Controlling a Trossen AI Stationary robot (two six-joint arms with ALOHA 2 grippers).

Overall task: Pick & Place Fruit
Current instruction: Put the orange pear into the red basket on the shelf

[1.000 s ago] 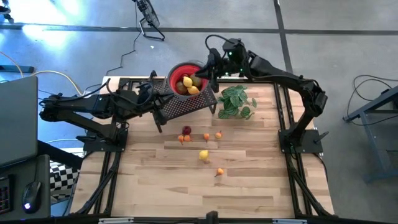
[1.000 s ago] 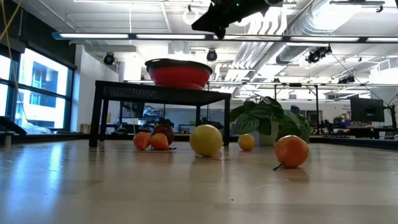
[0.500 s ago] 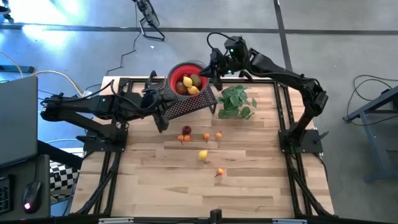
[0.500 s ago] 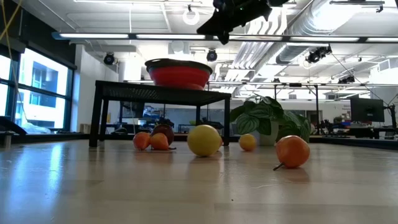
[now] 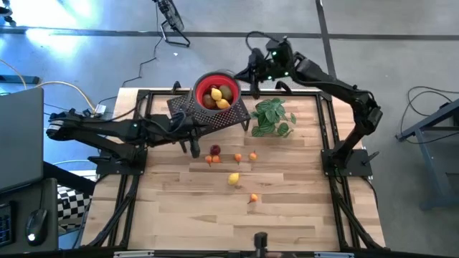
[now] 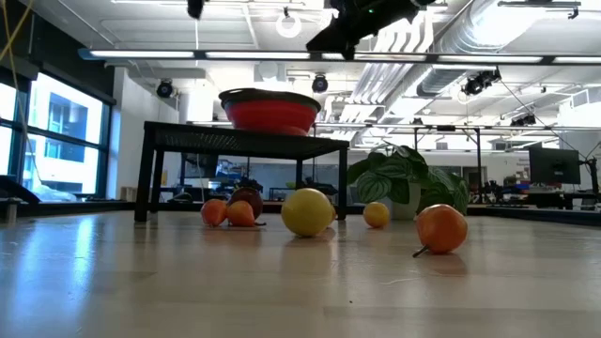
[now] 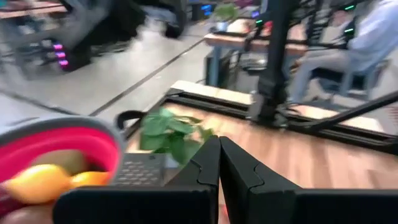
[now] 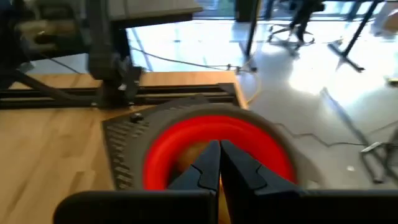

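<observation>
The left hand [image 5: 192, 147] is closed and empty, its arm reaching in high from the left. The right hand [image 5: 256, 92] is closed too, arm arched high at the far side.

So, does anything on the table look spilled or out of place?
Nothing is spilled or damaged. Seven fruits lie loose on the table, among them a lemon and an orange ball, while the others sit in the red bowl.
</observation>
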